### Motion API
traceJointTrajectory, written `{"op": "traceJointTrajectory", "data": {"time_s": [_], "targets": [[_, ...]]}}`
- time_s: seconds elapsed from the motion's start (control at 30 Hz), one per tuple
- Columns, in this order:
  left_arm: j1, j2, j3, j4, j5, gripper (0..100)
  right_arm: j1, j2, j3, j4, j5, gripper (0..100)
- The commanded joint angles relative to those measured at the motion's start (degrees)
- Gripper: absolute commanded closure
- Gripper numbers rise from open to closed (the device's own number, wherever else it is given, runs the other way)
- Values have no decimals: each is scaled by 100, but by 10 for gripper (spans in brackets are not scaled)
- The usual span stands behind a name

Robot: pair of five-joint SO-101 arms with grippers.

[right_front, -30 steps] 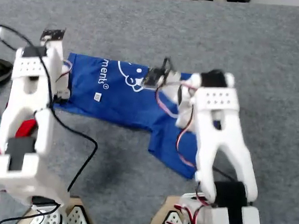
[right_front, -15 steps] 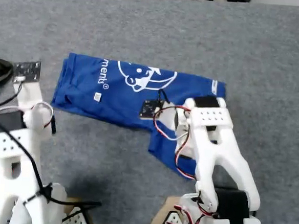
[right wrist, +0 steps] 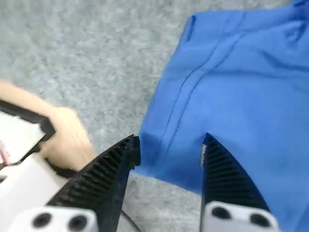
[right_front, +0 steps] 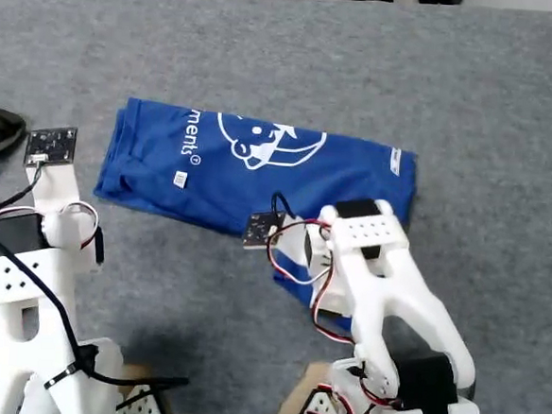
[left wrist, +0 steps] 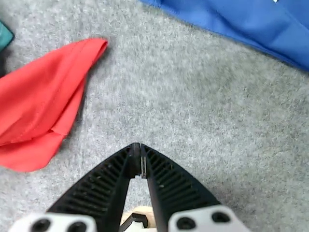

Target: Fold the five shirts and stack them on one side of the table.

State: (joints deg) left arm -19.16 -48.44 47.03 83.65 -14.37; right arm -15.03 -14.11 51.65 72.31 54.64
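R gripper [right wrist: 170, 141], jaws apart, over blue shirt [right_front: 231, 171]; L gripper [left wrist: 138, 147] closed.

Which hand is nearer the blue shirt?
Right. The right hand hangs open over the edge of the blue shirt; the left hand is off it, over table by the red shirt.

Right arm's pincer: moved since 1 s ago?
Yes. In the high view, the right pincer has pulled back from the white print on the blue fabric shirt toward the shirt's near edge.
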Motion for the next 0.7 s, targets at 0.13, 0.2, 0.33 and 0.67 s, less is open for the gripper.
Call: {"op": "traceJointTrajectory", "data": {"time_s": [0.13, 0.2, 0.33, 0.67], "targets": [[-53, -119, -53, 88, -44, 981, -31, -224, 734, -967, -132, 778], [-53, -119, -53, 88, -44, 981, -31, -233, 866, -1099, -132, 778], [-53, -119, -53, 88, -44, 981, -31, -233, 857, -1143, -325, 779], [-62, -119, -290, 396, -44, 981, 356, -110, 936, -1345, -334, 947]]}}
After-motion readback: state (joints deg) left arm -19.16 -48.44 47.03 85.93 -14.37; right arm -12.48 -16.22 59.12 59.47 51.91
